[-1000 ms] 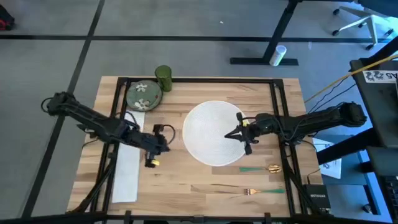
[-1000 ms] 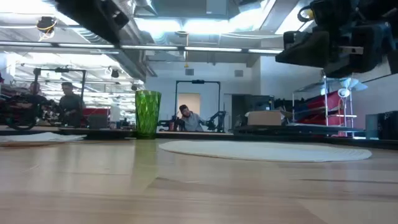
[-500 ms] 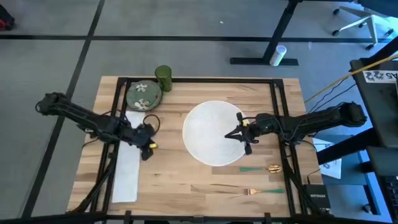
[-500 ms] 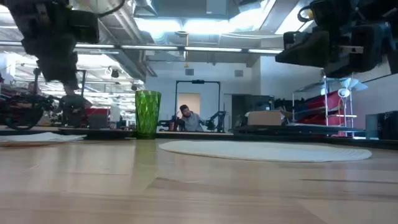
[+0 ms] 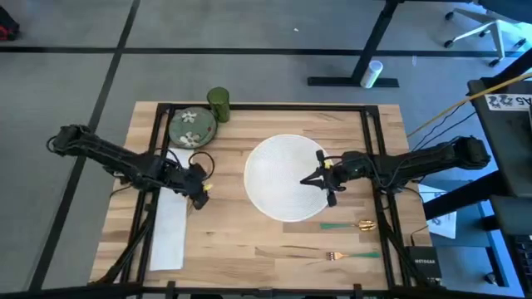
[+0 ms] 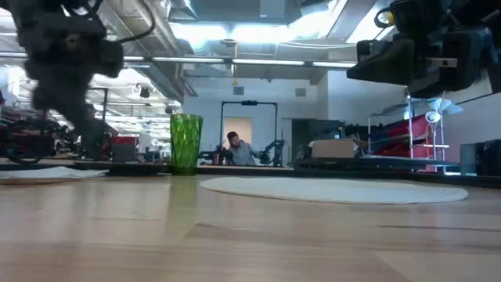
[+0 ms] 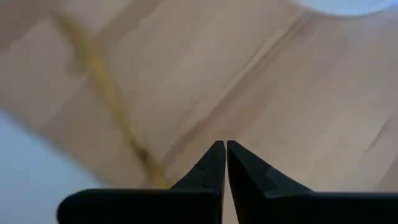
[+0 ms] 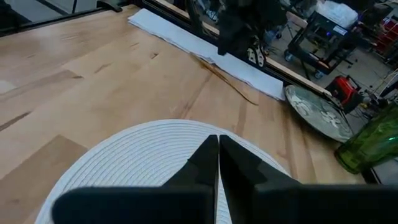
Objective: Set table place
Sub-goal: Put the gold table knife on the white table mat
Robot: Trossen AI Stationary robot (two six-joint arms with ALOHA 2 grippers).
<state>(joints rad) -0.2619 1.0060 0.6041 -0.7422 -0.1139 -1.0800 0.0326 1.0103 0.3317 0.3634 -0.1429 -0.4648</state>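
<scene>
On the light-wood table (image 5: 249,249) lies a round white placemat (image 5: 278,178). My right gripper (image 5: 309,179) hovers shut over the placemat's right part, nothing between its fingers (image 8: 218,138). My left gripper (image 5: 199,191) is shut too (image 7: 225,144), low over bare wood beside a white napkin (image 5: 170,224). A thin gold utensil (image 8: 224,78) lies on the wood next to the napkin. A flowered plate (image 5: 192,129) and a green cup (image 5: 219,104) stand at the far left. A green-handled spoon (image 5: 349,224) and fork (image 5: 349,256) lie near the right front.
Black metal rails (image 5: 158,166) run along the table's left and right sides and across its far edge. There is bare wood between the napkin and the placemat, and more toward the near edge. Beyond the far edge a person (image 6: 235,145) sits in the room.
My left gripper has moved toward the table's far edge and a little toward the napkin, staying shut. My right gripper has kept still over the placemat.
</scene>
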